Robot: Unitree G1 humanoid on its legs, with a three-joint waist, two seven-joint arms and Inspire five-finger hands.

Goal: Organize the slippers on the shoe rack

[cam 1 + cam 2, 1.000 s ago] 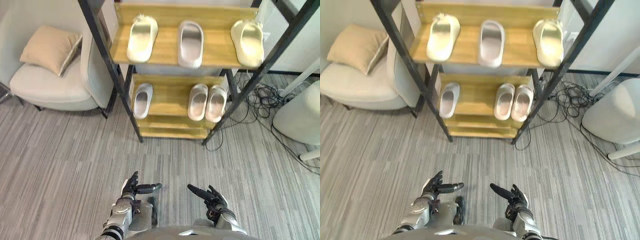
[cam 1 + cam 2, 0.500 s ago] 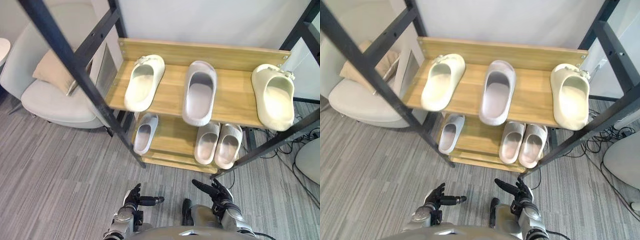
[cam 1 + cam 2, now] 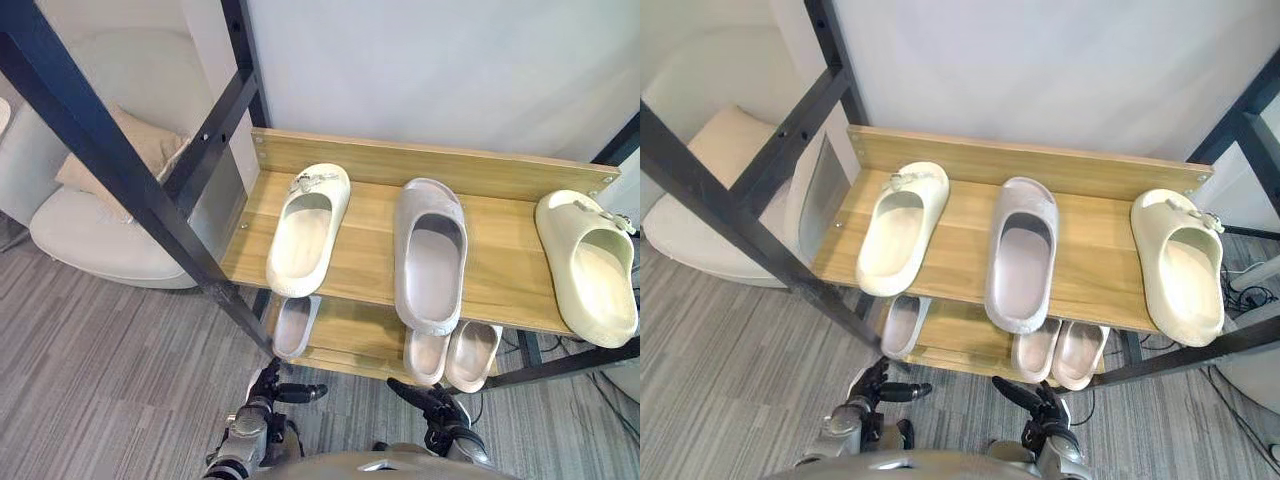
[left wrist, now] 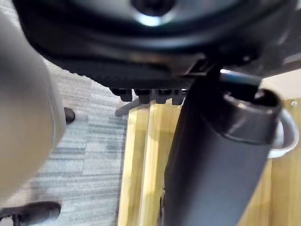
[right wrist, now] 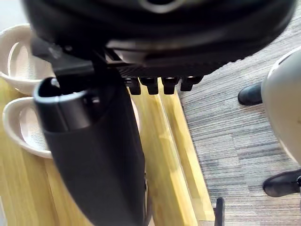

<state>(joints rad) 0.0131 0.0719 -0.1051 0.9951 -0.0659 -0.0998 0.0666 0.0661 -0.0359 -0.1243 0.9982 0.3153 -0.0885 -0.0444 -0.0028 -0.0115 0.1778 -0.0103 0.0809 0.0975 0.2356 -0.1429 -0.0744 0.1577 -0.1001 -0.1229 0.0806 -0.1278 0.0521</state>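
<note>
The wooden shoe rack [image 3: 370,265] stands right before me on black metal posts. Its upper shelf carries a cream slipper [image 3: 305,230] at the left, a grey slipper [image 3: 430,255] in the middle and a second cream slipper [image 3: 588,265] at the right end. Below, a single pale slipper [image 3: 292,325] lies left and a pale pair [image 3: 455,355] lies right, partly hidden by the upper shelf. My left hand [image 3: 270,390] and right hand [image 3: 430,400] hover low in front of the rack, both open and holding nothing. The right wrist view looks onto the pair [image 5: 21,125] on the lower shelf.
A light armchair [image 3: 100,240] with a beige pillow [image 3: 130,160] stands left of the rack. A slanted black post [image 3: 120,160] crosses in front of it. A white wall is behind the rack, and grey striped floor [image 3: 100,380] lies below.
The camera has come closer to the rack and tipped up, so the upper shelf looms larger. Both hands stay open and low in front; no slipper has moved.
</note>
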